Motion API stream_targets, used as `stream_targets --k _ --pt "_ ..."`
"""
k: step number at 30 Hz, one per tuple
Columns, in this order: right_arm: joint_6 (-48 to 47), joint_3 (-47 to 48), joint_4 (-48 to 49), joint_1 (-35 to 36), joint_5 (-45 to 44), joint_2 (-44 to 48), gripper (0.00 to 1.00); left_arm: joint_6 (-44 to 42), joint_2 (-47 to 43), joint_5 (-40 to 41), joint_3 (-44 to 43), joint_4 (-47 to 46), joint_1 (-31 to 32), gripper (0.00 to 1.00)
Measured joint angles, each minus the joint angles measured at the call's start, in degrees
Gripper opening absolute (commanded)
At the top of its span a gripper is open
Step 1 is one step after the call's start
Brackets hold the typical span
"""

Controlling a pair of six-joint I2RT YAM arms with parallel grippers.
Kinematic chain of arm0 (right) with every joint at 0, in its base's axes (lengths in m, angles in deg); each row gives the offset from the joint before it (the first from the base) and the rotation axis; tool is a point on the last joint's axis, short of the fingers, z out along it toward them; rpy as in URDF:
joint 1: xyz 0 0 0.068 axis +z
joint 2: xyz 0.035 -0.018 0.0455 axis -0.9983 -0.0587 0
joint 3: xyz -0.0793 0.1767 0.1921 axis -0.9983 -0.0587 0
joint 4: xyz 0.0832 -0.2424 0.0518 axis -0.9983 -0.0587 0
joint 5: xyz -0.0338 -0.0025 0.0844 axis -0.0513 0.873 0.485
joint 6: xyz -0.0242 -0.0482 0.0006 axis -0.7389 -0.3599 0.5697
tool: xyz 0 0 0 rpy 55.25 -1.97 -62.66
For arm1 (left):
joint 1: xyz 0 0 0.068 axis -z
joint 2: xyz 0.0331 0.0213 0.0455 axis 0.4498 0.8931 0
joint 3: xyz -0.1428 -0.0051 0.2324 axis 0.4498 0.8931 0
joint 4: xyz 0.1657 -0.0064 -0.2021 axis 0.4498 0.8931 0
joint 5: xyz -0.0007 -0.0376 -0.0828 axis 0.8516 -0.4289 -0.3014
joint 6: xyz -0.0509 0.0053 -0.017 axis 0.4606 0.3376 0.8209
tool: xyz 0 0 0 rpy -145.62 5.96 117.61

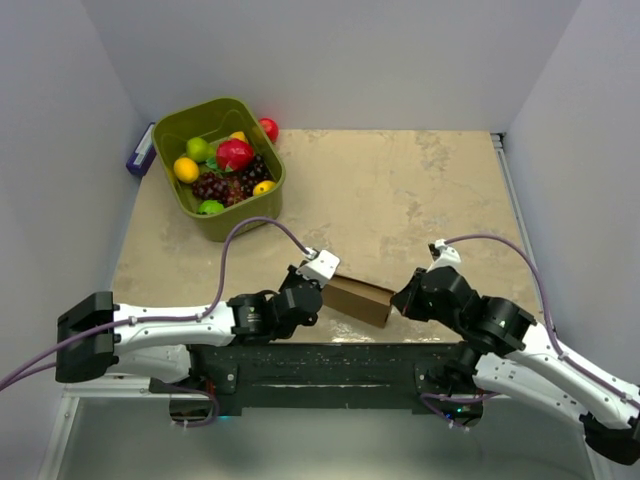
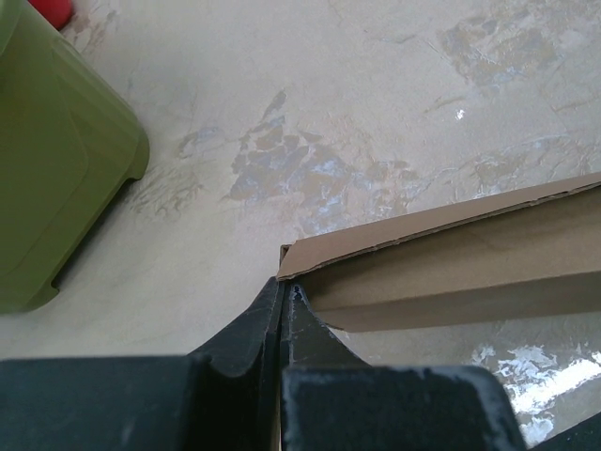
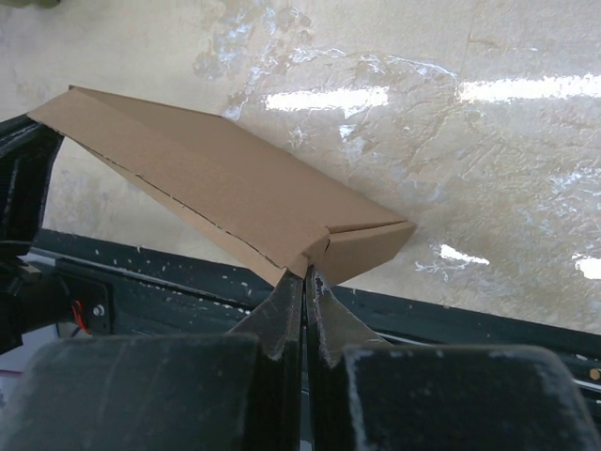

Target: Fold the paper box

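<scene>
We've got the box (image 1: 358, 298) down at the near edge of the table (image 1: 420, 190), right between the two arms and slightly angled. The left gripper (image 1: 324, 289) is on its left end and the right gripper (image 1: 398, 299) on its right end. No luck with writing: every face of the box that shows is plain brown cardboard, and the small purple thing (image 1: 140, 155) left of the bin (image 1: 228, 226) is too tiny to read. From the top view we can't really see the jaws, but the wrist cams sort that out. The left wrist one shows the left fingers (image 2: 258, 324) pressed together, pinching a thin cardboard edge at the box's corner. The right wrist one shows the right fingers (image 3: 331, 315) squeezed shut on the flap at the other corner, with the dark base bar (image 3: 470, 319) running below. That view also shows the box as flat and wedge-like, with a seam along the top, which the overhead shot hides. Only the top view shows the fruit (image 1: 233, 155) piled in the green bin at far left, and there's a red ball (image 1: 269, 128) just behind it.
</scene>
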Motion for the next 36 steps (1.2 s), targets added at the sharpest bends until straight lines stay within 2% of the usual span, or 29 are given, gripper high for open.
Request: stream_targets --k 10,36 --pt "3.3 -3.1 0.9 0.0 0.0 4.5 0.0 -1.6 1.1 0.1 0.1 -2.2 0.2 0.0" --pt "4.4 -4.2 1.7 0.0 0.1 5.8 0.0 -3.9 2.7 2.8 0.5 -4.3 1.5 0.0"
